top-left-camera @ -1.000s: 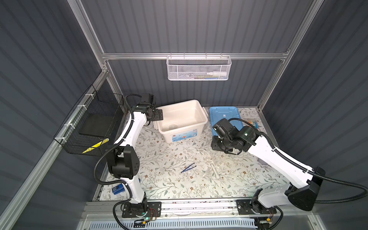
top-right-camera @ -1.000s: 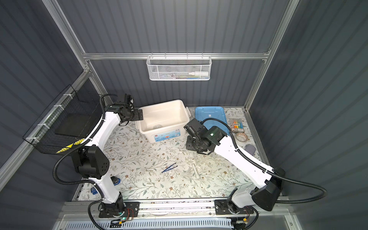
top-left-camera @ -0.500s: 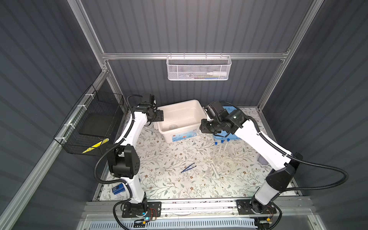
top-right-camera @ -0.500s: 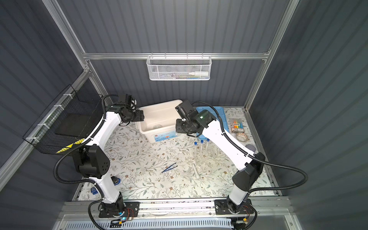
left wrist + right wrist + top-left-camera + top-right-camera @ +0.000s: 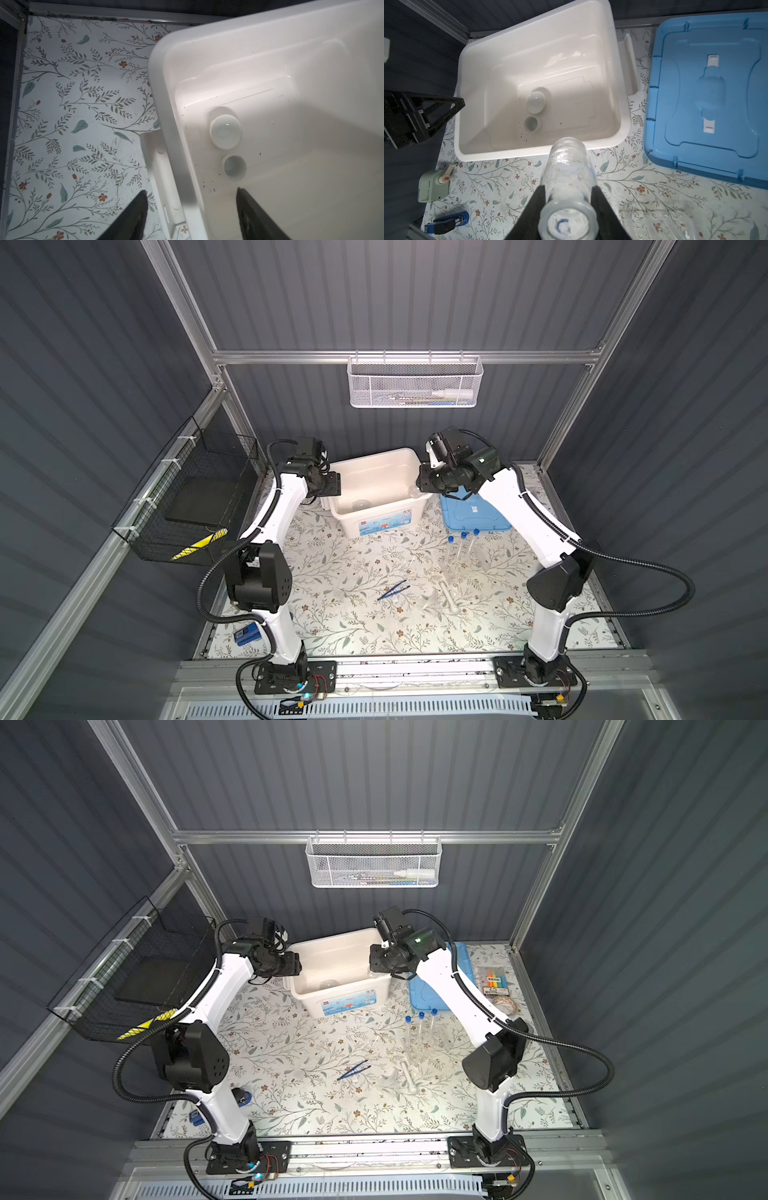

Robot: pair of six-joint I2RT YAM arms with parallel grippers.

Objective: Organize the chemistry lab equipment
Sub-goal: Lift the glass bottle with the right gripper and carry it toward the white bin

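Top view: bin [image 5: 376, 456] at 12 o'clock on tabletop [image 5: 332, 572]; right tool [image 5: 420, 486] at its 3 o'clock rim.
Right wrist: right tool clamped on jar [image 5: 569, 176], just at the rim. Carry it further in, lower it, and release clear of dishes [image 5: 535, 101].
Left wrist: left tool [image 5: 190, 192] apart, straddling the bin wall; should steady it.

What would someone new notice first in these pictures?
The right fingers clamp a clear glass jar at the rim of the white bin, which holds two white dishes. The left fingers straddle its opposite wall, and blue-capped test tubes stand on the floral mat.
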